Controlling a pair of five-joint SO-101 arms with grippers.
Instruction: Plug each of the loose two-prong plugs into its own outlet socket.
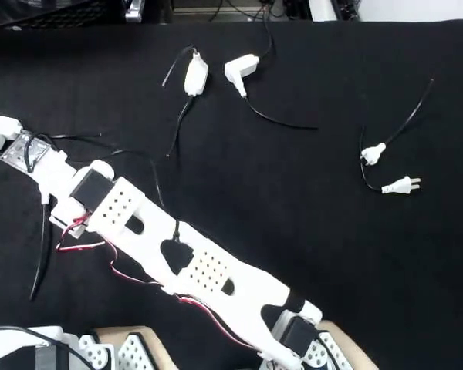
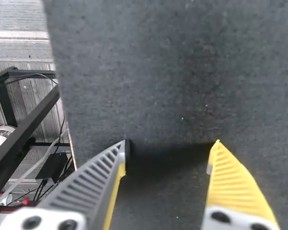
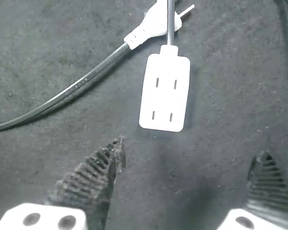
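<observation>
Two loose white two-prong plugs (image 1: 373, 154) (image 1: 401, 185) lie on the black cloth at the right, each on its own thin black cord. Two white outlet blocks (image 1: 194, 75) (image 1: 241, 69) lie at the far middle. A long white arm (image 1: 177, 258) stretches from the near right to the far left; I cannot tell which side it is. In the right wrist view my right gripper (image 3: 190, 148) is open, just short of a white outlet block (image 3: 164, 91) with two pairs of slots. A white plug (image 3: 156, 24) lies just beyond it. My left gripper (image 2: 170, 142) is open over bare cloth.
A thick black cable (image 3: 62, 96) runs from the plug across the cloth. The cloth's edge (image 2: 62, 120) is close beside the left gripper, with floor, a black frame (image 2: 19, 139) and cables past it. A second arm's base (image 1: 31, 351) sits at the near left.
</observation>
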